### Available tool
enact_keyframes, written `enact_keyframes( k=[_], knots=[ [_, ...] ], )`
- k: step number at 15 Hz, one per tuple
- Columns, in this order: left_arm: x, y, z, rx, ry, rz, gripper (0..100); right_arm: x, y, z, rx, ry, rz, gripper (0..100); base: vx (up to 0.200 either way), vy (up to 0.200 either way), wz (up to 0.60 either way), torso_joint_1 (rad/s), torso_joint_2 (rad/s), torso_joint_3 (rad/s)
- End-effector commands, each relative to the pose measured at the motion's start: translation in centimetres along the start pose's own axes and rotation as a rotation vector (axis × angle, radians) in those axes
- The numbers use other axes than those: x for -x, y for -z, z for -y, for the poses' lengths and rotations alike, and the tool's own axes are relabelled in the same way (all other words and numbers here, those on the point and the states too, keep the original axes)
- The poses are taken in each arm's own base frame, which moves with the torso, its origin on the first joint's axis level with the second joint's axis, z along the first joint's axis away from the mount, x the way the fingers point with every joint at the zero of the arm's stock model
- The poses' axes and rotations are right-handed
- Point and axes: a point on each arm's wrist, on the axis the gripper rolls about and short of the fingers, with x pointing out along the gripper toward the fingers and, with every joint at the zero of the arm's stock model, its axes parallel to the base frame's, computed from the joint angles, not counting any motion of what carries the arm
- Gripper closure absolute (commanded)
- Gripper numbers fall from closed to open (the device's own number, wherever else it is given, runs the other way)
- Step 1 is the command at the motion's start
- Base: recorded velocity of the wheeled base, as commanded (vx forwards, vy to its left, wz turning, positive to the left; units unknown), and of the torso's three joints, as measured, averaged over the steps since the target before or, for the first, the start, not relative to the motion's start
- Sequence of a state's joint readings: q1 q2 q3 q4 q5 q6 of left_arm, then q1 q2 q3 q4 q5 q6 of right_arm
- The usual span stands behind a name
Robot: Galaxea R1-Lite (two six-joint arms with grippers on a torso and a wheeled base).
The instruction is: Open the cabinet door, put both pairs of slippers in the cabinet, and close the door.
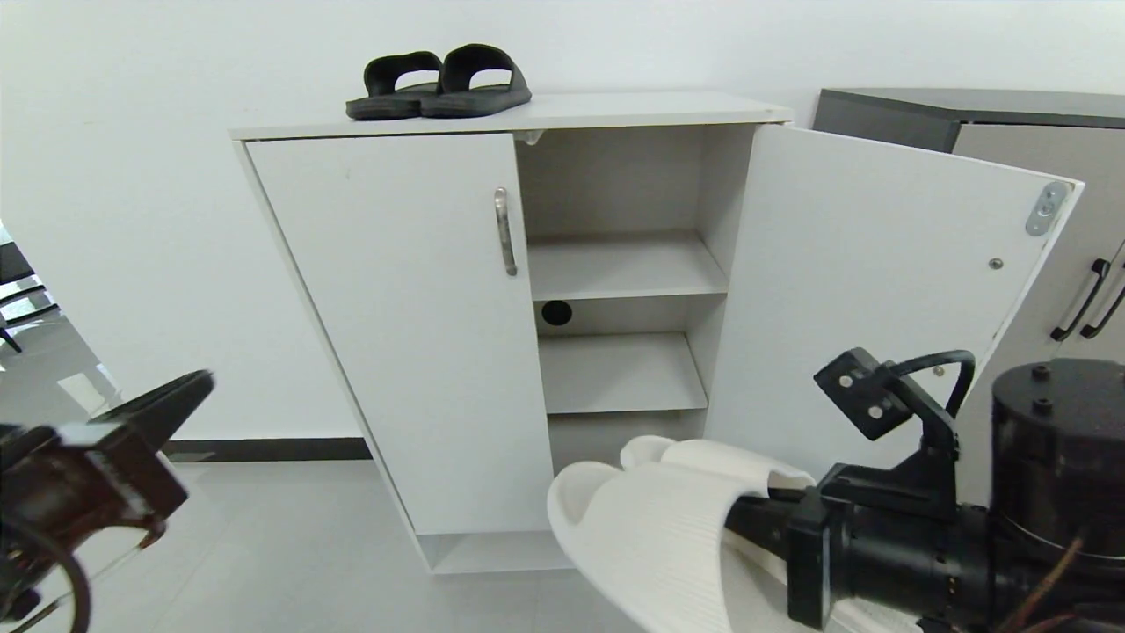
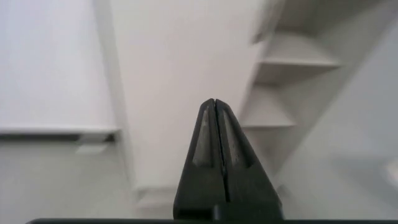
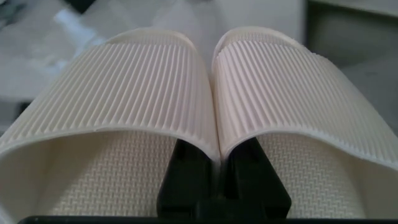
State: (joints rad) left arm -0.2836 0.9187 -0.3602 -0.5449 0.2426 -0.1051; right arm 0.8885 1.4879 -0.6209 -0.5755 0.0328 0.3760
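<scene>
The white cabinet (image 1: 395,325) stands ahead with its right door (image 1: 870,299) swung open and its left door shut. Bare shelves (image 1: 624,264) show inside. A black pair of slippers (image 1: 439,83) lies on the cabinet top at its left. My right gripper (image 1: 747,519) is shut on a white ribbed pair of slippers (image 1: 650,527), held low in front of the open side. In the right wrist view the white slippers (image 3: 211,118) sit side by side, pinched between the fingers (image 3: 186,180). My left gripper (image 2: 214,124) is shut and holds nothing, low at the left, facing the shut door.
A grey cabinet (image 1: 1037,167) with black handles stands right behind the open door. The floor (image 1: 290,545) before the cabinet is pale tile. A white wall runs behind; a dark skirting strip (image 1: 264,449) lies at its base on the left.
</scene>
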Motion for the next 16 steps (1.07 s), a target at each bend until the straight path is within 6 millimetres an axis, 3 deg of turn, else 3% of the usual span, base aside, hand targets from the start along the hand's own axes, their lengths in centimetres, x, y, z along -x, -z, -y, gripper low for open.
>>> enact_keyframes(
  k=[1,4,6,11,16],
  knots=[
    [7.6,3.2,-3.1,0.01,-0.301,0.02,100,-2.0,-0.2,0.0,0.002,0.084,0.004,100,0.0,0.0,0.0,0.0,0.0,0.0],
    [11.5,9.7,-3.5,0.005,-0.313,0.067,100,-2.0,0.2,0.1,0.045,0.094,-0.011,100,0.0,0.0,0.0,0.0,0.0,0.0],
    [12.4,12.0,-3.6,-0.036,-0.257,0.085,100,-2.0,0.7,0.3,0.059,0.099,-0.026,100,0.0,0.0,0.0,0.0,0.0,0.0],
    [12.7,13.2,-3.2,-0.119,0.025,0.009,100,-2.3,1.1,0.5,0.067,0.104,-0.044,100,0.0,0.0,0.0,0.0,0.0,0.0],
    [12.7,13.2,-3.2,-0.094,0.013,0.009,100,-2.4,1.3,0.5,0.074,0.105,-0.052,100,0.0,0.0,0.0,0.0,0.0,0.0]
  ],
)
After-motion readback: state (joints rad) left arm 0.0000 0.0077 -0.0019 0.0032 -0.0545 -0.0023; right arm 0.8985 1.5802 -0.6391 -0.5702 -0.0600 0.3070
